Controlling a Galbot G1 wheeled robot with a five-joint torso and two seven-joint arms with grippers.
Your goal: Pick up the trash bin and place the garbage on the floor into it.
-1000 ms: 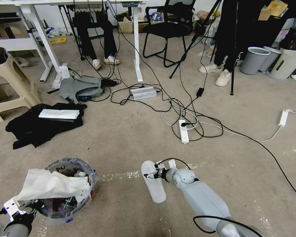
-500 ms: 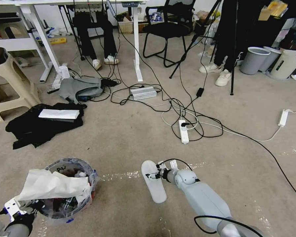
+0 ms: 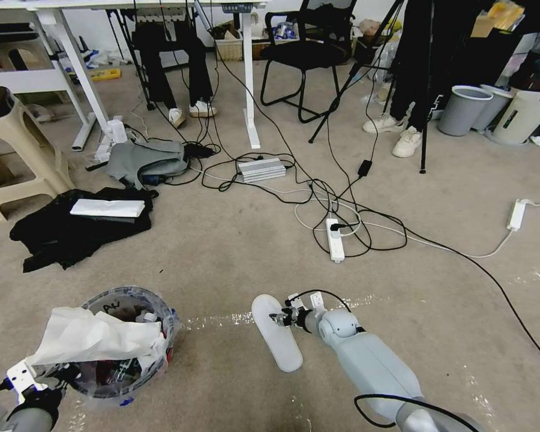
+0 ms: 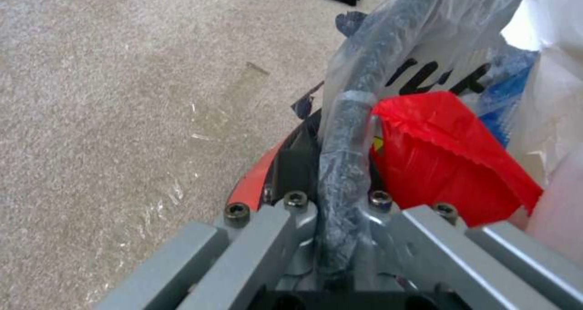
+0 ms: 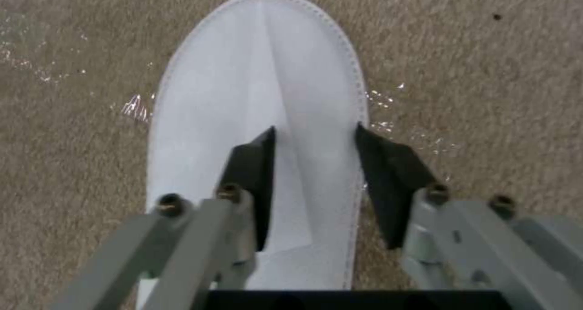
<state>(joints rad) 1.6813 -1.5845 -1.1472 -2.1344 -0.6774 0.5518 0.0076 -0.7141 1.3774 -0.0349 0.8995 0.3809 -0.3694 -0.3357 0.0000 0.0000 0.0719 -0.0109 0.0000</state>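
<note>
Even, bright room light is falling from overhead, leaving only soft, faint shadows on the floor (image 3: 222, 252). Strips of clear tape (image 3: 216, 320) are glinting beside the white slipper (image 3: 275, 331). Near the head view's edges, straight lines are bowing outward. In the left wrist view the plastic bag (image 4: 376, 73) is catching pale glare, and the nearest metal parts are looking soft.

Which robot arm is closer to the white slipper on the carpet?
The right. The right pincer hangs over the white slipper, partly open and closing, one finger on each side of its edge. The left pincer is off to the slipper's left, shut on the rim of the trash bin.
</note>
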